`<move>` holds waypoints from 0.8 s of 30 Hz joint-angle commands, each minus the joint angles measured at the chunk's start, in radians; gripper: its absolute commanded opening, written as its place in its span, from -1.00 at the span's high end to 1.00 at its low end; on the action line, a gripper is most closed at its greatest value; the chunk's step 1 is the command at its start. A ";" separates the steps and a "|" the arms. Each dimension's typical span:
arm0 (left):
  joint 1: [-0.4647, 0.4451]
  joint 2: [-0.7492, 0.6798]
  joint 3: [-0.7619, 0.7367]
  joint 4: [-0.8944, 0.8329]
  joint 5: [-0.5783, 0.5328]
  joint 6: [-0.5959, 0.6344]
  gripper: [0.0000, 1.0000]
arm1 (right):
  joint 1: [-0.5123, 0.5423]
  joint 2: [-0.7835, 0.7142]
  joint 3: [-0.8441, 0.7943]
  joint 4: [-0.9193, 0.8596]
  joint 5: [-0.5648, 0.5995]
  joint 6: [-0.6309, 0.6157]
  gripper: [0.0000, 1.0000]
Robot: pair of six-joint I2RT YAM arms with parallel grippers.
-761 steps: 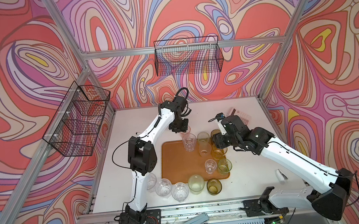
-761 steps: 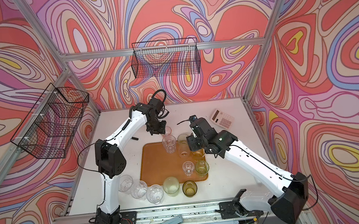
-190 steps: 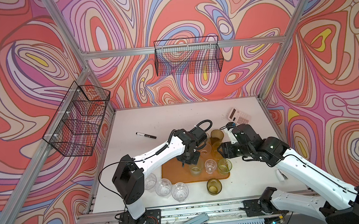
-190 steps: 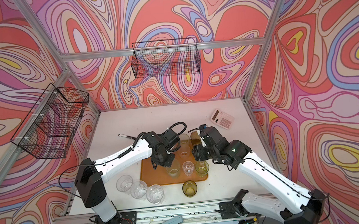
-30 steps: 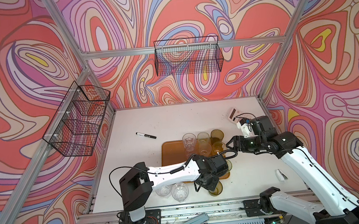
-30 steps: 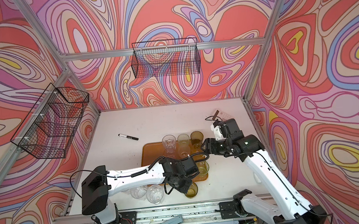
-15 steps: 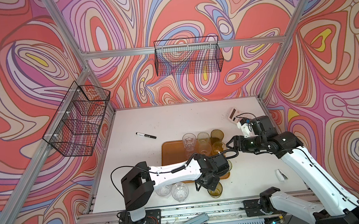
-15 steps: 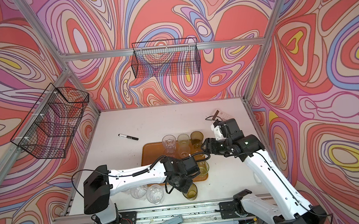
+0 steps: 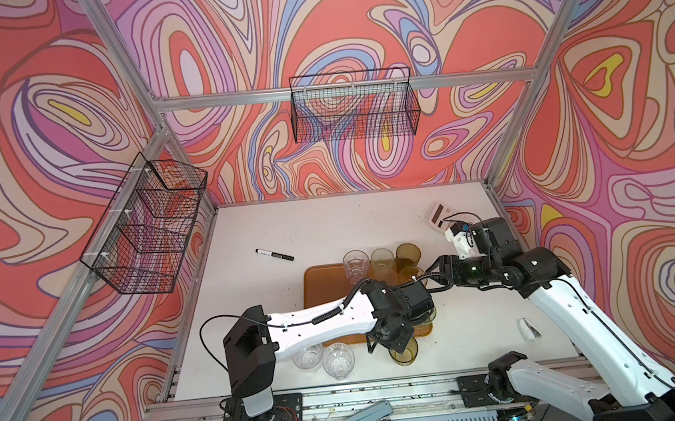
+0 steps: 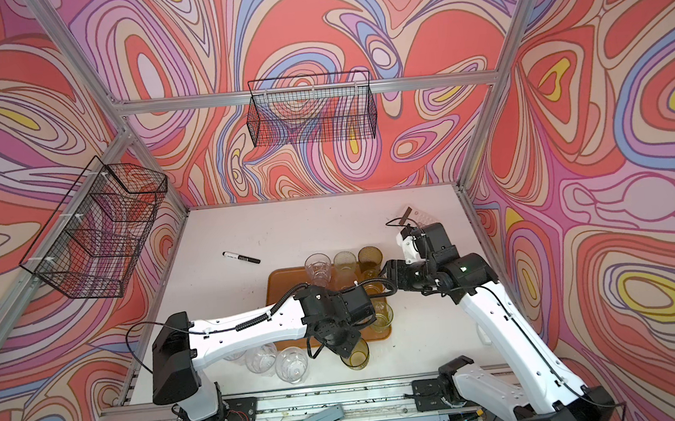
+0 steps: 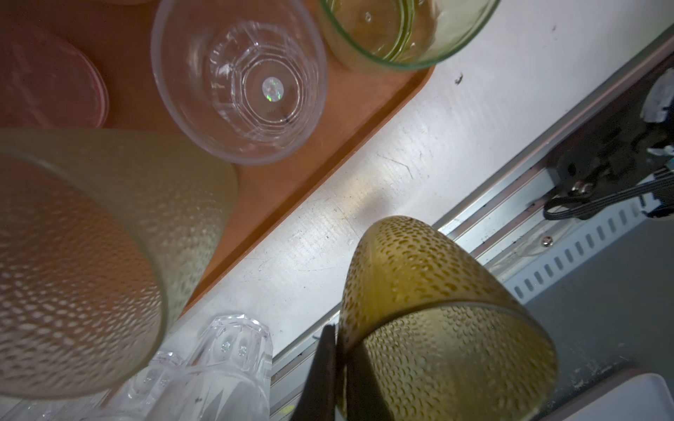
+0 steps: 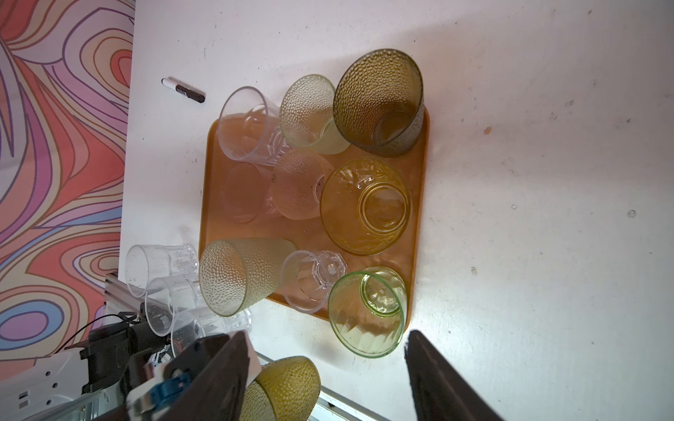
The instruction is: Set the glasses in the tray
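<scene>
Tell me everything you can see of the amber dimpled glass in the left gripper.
The amber dimpled glass is an empty, translucent olive-yellow tumbler, its wall covered in tiny bumps. It is upright, off the front edge of the tray, over the table. The left gripper is shut on its rim, one finger inside, one outside. Whether its base touches the table is unclear.
</scene>
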 commanded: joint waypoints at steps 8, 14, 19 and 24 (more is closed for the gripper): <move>0.013 -0.032 0.173 -0.194 -0.055 0.041 1.00 | -0.004 -0.015 -0.021 -0.005 0.051 -0.046 -0.40; 0.056 -0.069 0.189 -0.243 -0.063 0.062 1.00 | -0.004 -0.028 -0.027 0.023 -0.005 -0.054 -0.40; 0.105 -0.112 0.202 -0.262 -0.091 0.080 1.00 | -0.004 -0.032 -0.035 0.044 -0.038 -0.058 -0.40; 0.157 -0.134 0.210 -0.295 -0.114 0.107 1.00 | -0.004 -0.026 -0.032 0.049 -0.047 -0.064 -0.40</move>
